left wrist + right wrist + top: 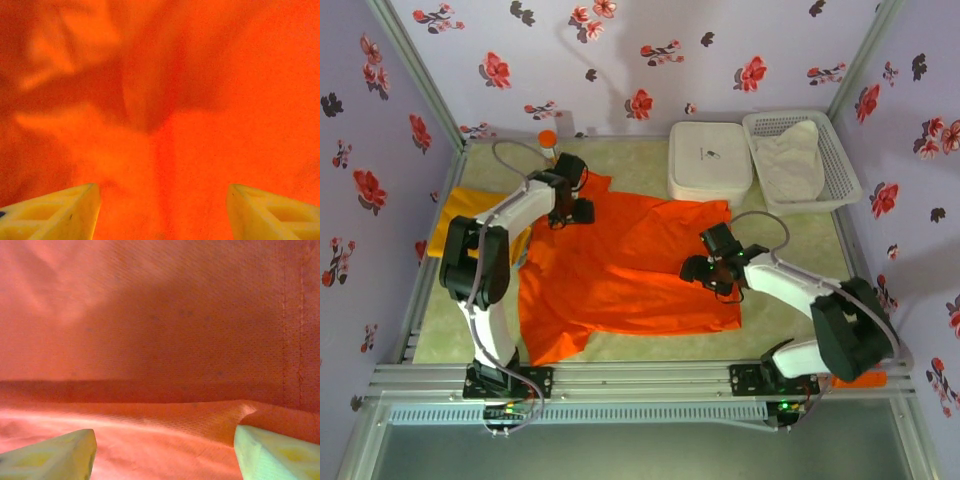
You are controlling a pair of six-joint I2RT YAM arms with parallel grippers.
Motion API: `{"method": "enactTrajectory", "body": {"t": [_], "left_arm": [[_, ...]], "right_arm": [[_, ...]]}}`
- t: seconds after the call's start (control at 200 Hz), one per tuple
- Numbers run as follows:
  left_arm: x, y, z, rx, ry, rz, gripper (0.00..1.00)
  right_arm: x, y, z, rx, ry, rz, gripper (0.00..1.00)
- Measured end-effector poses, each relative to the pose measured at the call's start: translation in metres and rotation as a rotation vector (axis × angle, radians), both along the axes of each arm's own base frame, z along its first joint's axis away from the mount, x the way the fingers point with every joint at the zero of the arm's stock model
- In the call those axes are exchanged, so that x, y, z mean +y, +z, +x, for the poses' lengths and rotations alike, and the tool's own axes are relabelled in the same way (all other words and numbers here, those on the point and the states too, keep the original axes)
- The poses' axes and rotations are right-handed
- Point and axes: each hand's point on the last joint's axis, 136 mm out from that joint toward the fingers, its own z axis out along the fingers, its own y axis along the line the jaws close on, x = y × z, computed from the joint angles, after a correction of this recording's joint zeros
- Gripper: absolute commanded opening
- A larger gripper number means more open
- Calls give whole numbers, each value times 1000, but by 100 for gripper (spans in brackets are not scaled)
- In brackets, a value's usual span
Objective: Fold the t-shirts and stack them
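A: Where's the orange-red t-shirt [630,270]?
B: Spread over the middle of the tabletop [640,160]; the mustard t-shirt [455,215] lies at the left edge.
A: And the jaws?
B: Left jaws and right jaws both stand wide apart above orange cloth, holding nothing.

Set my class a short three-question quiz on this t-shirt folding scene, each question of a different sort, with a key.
1. True or false: the orange-red t-shirt lies inside the basket.
2. Where is the yellow t-shirt? A) beside the orange-red one, on the left arm's side; B) in the basket; C) folded on top of it.
3. Fill in: the left gripper and the right gripper both have their jaws ___.
Key: 1 false; 2 A; 3 open.
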Motion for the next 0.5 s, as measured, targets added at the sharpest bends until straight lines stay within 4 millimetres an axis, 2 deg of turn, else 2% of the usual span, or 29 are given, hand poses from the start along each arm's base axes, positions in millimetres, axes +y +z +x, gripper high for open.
{"method": "enactTrajectory", "body": {"t": [0.055,0.135,0.2,0.395,0.5], "left_arm": [[5,-6,-16,22,9,0,67],[14,-10,-40,43,22,-3,67],[19,-8,-55,48,29,-8,67],[28,8,-78,13,38,-28,67],[32,13,-96,11,51,-55,67]], "right_arm": [[-3,-7,1,18,-10,-16,72],[-8,-4,10,6,-38,-11,71],[-20,-4,16,5,-82,-15,71],[-59,-3,31,-3,-216,-35,72],[-66,1,32,-11,-227,-44,75]]}}
